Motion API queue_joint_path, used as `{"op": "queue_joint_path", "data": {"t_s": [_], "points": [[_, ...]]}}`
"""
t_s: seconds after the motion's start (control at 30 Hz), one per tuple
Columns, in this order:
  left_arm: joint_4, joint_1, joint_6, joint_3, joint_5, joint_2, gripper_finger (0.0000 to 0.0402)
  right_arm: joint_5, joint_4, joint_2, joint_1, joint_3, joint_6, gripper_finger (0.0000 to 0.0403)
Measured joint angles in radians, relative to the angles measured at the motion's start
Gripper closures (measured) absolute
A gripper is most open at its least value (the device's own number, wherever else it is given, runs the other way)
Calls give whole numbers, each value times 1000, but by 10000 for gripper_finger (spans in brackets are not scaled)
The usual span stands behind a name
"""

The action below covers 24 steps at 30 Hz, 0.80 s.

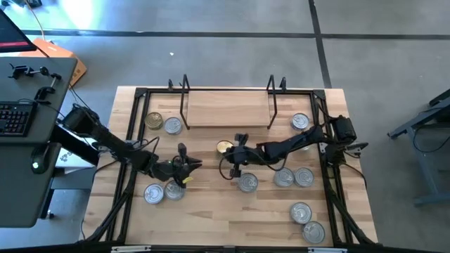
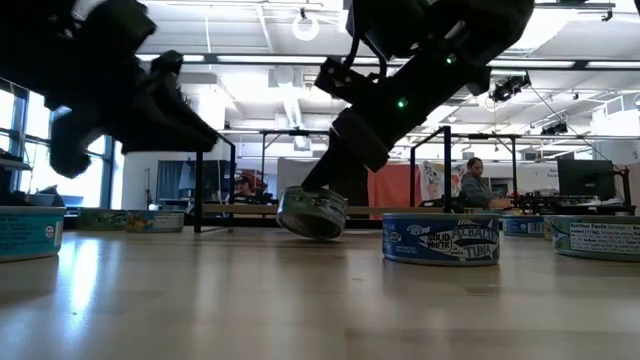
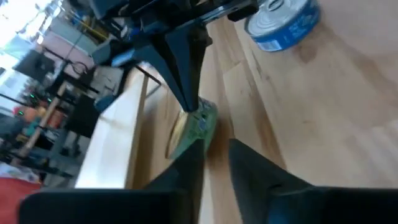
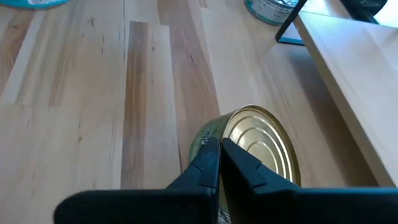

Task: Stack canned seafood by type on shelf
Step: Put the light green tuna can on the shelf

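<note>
Here the right tool [image 4: 219,163] pinches the rim of a gold-lidded, green-labelled tin [image 4: 258,146], tilted at counter [image 1: 211,218] centre, six o'clock of the shelf [image 1: 226,109]. The left tool [image 1: 184,167] stands slightly parted, empty.
</note>
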Motion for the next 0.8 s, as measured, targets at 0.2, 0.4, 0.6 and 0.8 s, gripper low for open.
{"op": "queue_joint_path", "data": {"t_s": [0.2,0.4,0.6,0.8], "points": [[236,95,151,0,49,159,224,-79,10,-1,-23,1,25,403],[331,179,234,39,115,311,145,-105,16,-1,-22,1,30,403],[339,241,265,128,144,438,131,-121,19,-5,-22,2,45,403],[340,270,271,183,146,488,159,-145,1,-28,-22,2,72,403]]}}
